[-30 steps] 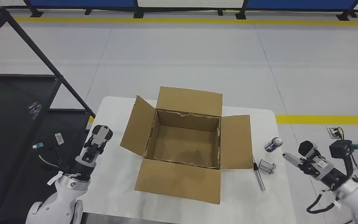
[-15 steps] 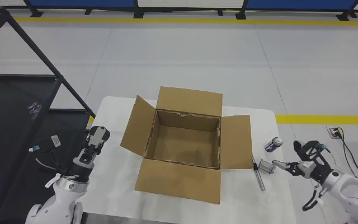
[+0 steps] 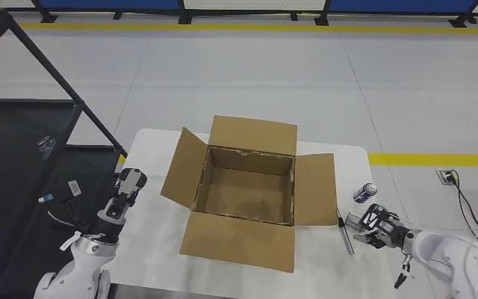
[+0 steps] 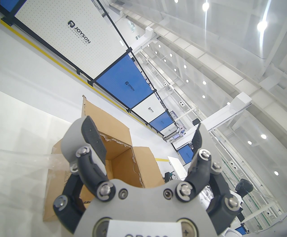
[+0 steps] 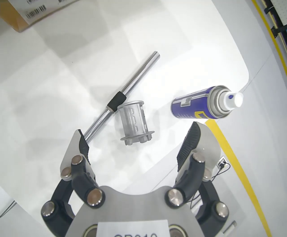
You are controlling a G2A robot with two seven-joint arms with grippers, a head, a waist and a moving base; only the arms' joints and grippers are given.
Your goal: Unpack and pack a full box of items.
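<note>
An open cardboard box [image 3: 246, 196] stands mid-table, its inside bare, flaps spread. To its right lie a blue spray can [image 3: 364, 193], a metal rod [image 3: 345, 233] and a small grey plastic spool [image 3: 356, 222]. My right gripper [image 3: 367, 226] hovers open just above the spool. In the right wrist view the spool [image 5: 134, 122] lies just ahead of the open gripper [image 5: 137, 137], with the rod [image 5: 132, 83] on one side and the can [image 5: 197, 105] on the other. My left gripper [image 3: 133, 179] is open to the left of the box, holding nothing [image 4: 143, 132].
The white table [image 3: 153, 239] has bare room left of the box and along its front. The can lies near the table's rounded right edge [image 5: 244, 67]. A black frame [image 3: 45, 82] stands beyond the table's left side. The box corner [image 5: 27, 11] lies beyond the rod.
My right arm has swung in leftward from beyond the table's right edge to just over the grey spool. The left gripper shifted slightly and then held still.
</note>
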